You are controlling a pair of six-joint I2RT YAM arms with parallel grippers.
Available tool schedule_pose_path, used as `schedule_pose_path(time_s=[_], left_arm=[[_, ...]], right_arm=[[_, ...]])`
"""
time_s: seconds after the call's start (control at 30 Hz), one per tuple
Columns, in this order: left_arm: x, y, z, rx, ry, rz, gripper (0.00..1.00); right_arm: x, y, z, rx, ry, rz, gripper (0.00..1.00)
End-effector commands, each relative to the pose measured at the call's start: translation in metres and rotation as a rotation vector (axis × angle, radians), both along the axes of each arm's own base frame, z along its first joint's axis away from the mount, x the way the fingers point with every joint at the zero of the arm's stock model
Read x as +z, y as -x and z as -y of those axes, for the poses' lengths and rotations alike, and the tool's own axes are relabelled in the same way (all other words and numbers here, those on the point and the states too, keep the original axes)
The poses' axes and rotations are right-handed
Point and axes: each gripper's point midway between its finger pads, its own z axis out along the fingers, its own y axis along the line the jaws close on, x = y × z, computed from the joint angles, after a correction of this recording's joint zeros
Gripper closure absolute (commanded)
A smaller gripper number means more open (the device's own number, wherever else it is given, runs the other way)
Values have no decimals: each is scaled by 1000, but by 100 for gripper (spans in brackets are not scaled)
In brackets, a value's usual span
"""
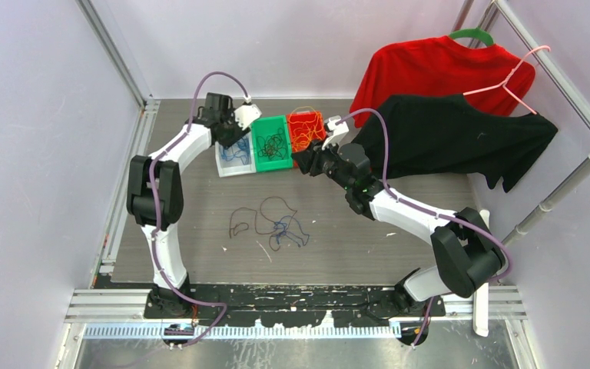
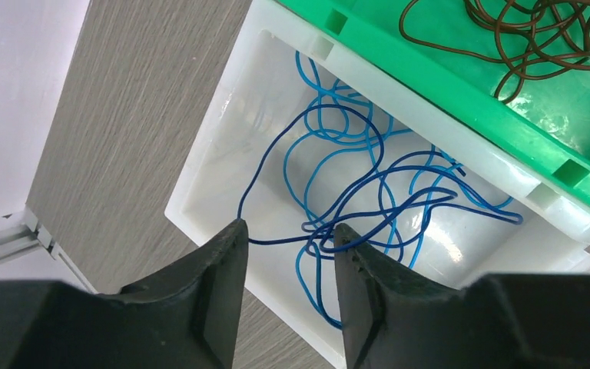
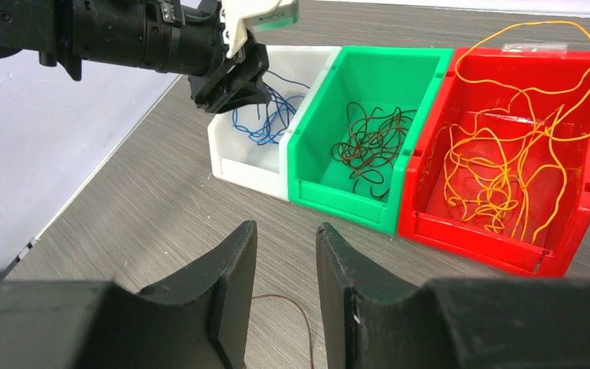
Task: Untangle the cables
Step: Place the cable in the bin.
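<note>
While the left fingers hang a little apart, holding nothing, over the blue cables in the white bin, we see the right fingers narrow and empty too. By the surface's far edge, brown cables lie in the green bin and orange cables in the red bin. A loose clump lies in the middle.

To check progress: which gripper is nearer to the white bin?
Left. The left gripper hangs over the white bin; the right gripper is near the red bin.
</note>
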Motion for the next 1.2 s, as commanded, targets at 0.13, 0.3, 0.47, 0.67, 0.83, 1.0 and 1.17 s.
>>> schedule_pose_path(time_s=[0.13, 0.3, 0.47, 0.67, 0.83, 1.0, 1.17], left_arm=[[61, -8, -4, -32, 80, 29, 28], [72, 7, -12, -86, 70, -30, 16], [62, 28, -21, -144, 24, -110, 7], [54, 26, -24, -171, -11, -120, 4], [54, 32, -18, -195, 21, -178, 1], [50, 37, -20, -153, 116, -246, 0], [53, 27, -31, -90, 142, -232, 0]], right_arm=[[25, 0, -1, 14, -28, 52, 60], [29, 2, -1, 22, -31, 56, 60], [32, 4, 1, 22, -20, 66, 60], [33, 4, -3, 35, -28, 62, 59], [40, 0, -24, 106, -95, 30, 56], [44, -12, -49, 166, -176, 5, 54], [36, -38, -90, 260, -287, -69, 55]])
